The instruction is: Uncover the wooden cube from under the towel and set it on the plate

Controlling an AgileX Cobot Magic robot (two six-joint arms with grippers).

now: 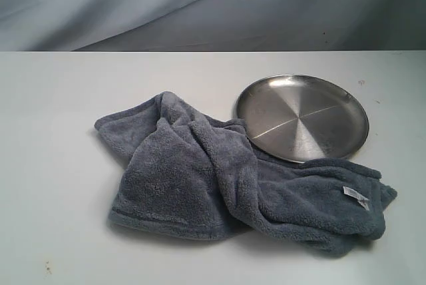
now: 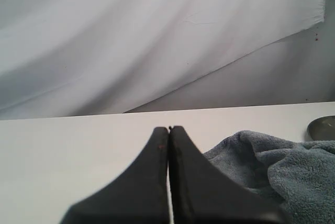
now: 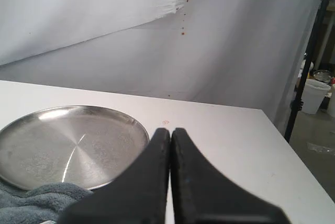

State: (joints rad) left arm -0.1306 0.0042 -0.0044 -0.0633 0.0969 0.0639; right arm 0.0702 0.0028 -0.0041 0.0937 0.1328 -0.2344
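Note:
The blue-grey fleece towel (image 1: 226, 178) lies crumpled in the middle of the white table, its white label (image 1: 356, 196) at the right end. Its far edge touches the near rim of the shiny silver plate (image 1: 303, 117), which holds nothing. The wooden cube is hidden. Neither gripper shows in the exterior view. In the left wrist view my left gripper (image 2: 169, 129) is shut with nothing in it, the towel (image 2: 277, 166) beside it. In the right wrist view my right gripper (image 3: 170, 130) is shut and empty, next to the plate (image 3: 68, 145) and a towel corner (image 3: 31, 203).
A grey-white cloth backdrop (image 1: 200, 5) hangs behind the table. The table's right edge (image 3: 285, 156) drops off near a black pole (image 3: 309, 56), with white buckets (image 3: 314, 96) on the floor beyond it.

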